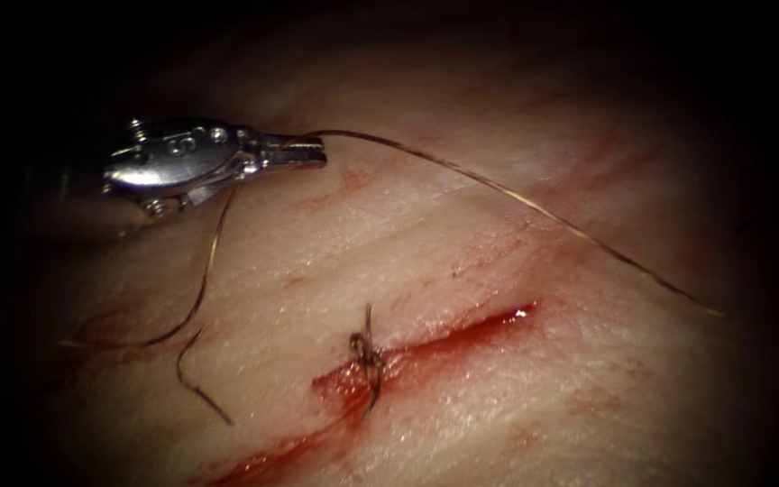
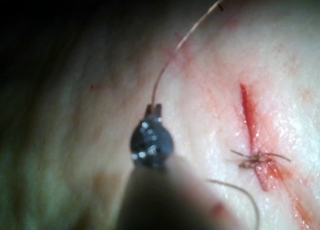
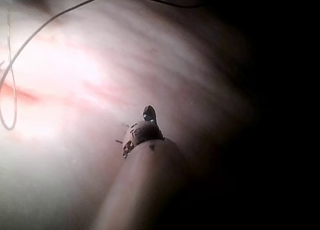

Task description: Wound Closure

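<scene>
Now — left claw (image 1: pixel 313 151) clamped on thread (image 1: pixel 516 200) | right claw (image 3: pixel 149 113) together, holding nothing | knot (image 1: pixel 368 356) on cut (image 1: pixel 462 329).

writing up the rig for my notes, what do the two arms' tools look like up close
The left tool is shiny silver metal: a rounded wrist housing with small screws and pivot pins, narrowing to slim straight jaws. In its wrist view it is a dark rounded head on a pale smooth shaft. The right tool is a dark, rounded tip above a domed wrist on a smooth shaft.

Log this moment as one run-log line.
left pincer: shut on thread | right pincer: holds nothing | knot: on cut
</scene>
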